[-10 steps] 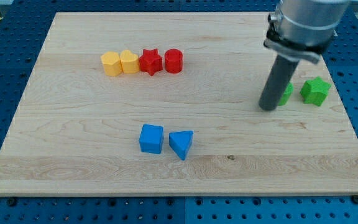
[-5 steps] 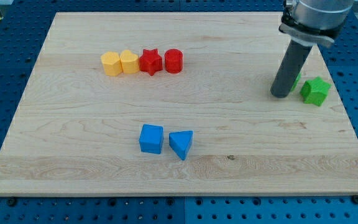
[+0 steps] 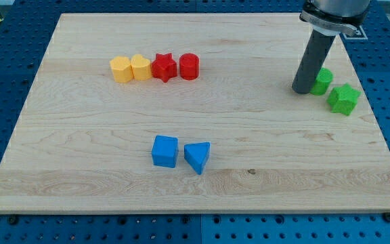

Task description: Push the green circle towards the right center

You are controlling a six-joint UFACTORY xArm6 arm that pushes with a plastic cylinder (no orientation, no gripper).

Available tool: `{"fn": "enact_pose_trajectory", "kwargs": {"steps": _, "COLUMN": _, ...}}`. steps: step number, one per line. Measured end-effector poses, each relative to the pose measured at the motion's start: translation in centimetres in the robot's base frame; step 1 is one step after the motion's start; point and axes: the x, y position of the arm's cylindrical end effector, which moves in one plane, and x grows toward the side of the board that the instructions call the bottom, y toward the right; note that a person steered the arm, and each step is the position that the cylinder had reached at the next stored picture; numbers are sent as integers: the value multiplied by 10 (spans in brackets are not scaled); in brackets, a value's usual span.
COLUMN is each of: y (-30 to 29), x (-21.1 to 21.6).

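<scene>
Wooden board [image 3: 202, 183] on a blue pegboard bench fills the view, and our work sits at its right side. We carry no gripper, so there is nothing to open or close; our tip [image 3: 302, 90] rests on the wood, touching or just shy of the left flank of the green circle [image 3: 322, 80], with the rod partly hiding that block. The green circle lies near the board's right edge, somewhat above mid-height, and the green star [image 3: 344, 99] sits just beside it, lower and further right; whether the two touch we cannot tell. Well apart, toward the view's top left, run a row of four: yellow hexagon [image 3: 120, 69], yellow block [image 3: 140, 67], red star [image 3: 164, 67] and red cylinder [image 3: 189, 66]. Lower, left of centre, a blue cube [image 3: 164, 151] and blue triangle [image 3: 197, 156] stand close together. We judge the step in hand to be the final nudging of the circle into the right-centre zone, and it looks nearly there. Next, we think, the push wants to go right and a little downward, so the contact should shift to the circle's upper-left side. The star stands in that path and would probably be shoved along, so a short, gentle stroke seems wise to keep both blocks off the edge.
</scene>
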Motion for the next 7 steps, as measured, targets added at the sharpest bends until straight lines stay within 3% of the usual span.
{"fn": "enact_pose_trajectory", "kwargs": {"steps": 7, "y": 27, "x": -9}}
